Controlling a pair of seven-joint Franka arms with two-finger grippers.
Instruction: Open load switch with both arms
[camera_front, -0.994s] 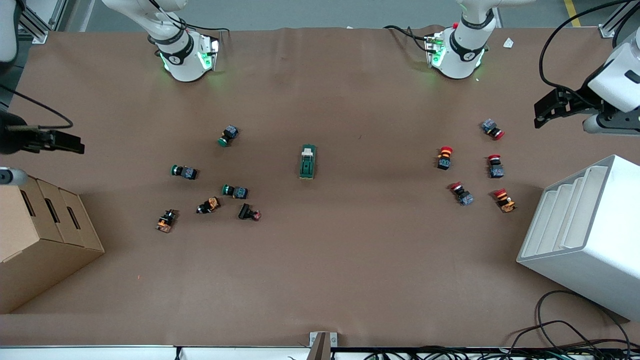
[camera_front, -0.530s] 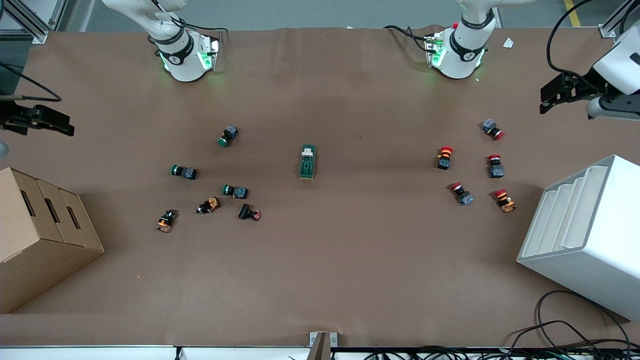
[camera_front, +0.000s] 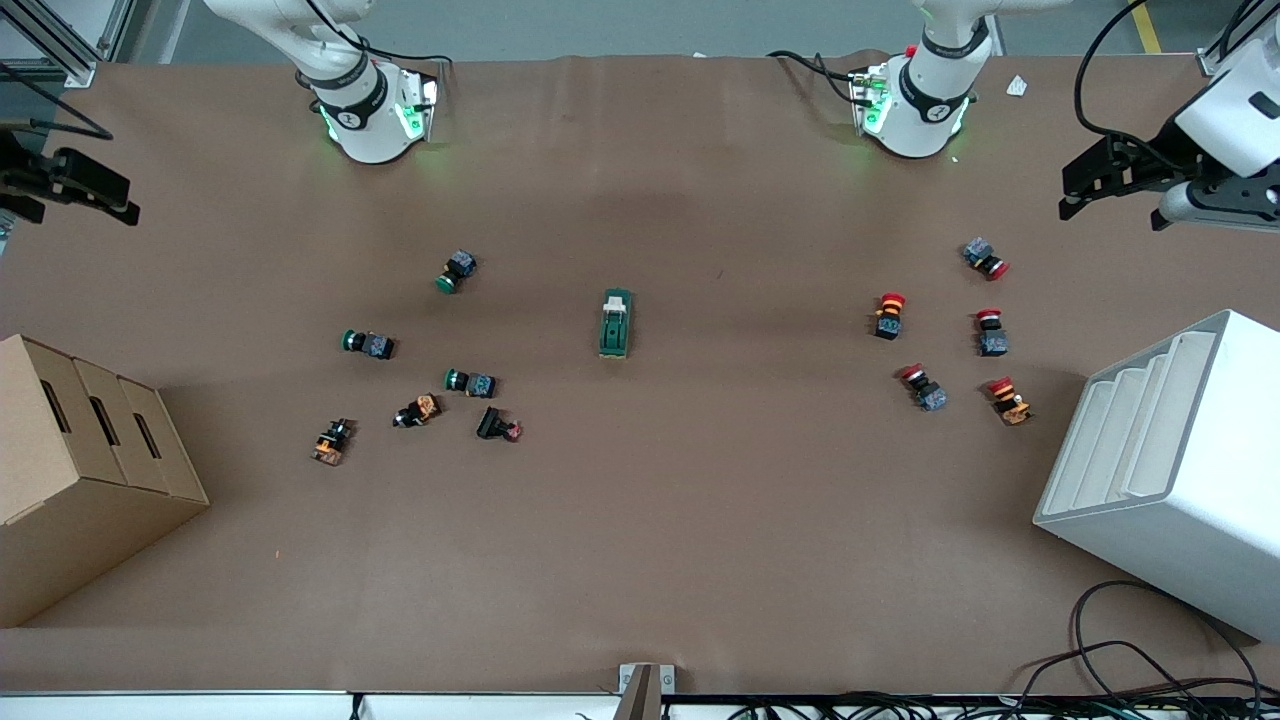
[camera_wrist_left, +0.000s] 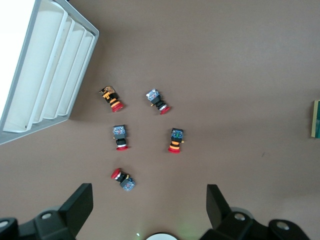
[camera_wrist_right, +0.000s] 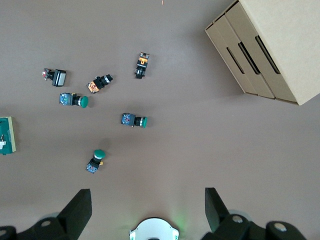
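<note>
Nothing started, I judge: load switch (camera_front: 616, 323) sits untouched mid-table between the button clusters, lever state too small to read. Left gripper (camera_wrist_left: 150, 205) and right gripper (camera_wrist_right: 148, 202) hover high at their table ends, fingers spread wide, empty.

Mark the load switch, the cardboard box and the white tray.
load switch (camera_front: 616, 323): front view, on its green body.
cardboard box (camera_front: 60, 500): front view, on its top face.
white tray (camera_front: 1190, 500): front view, on its outer wall.
</note>
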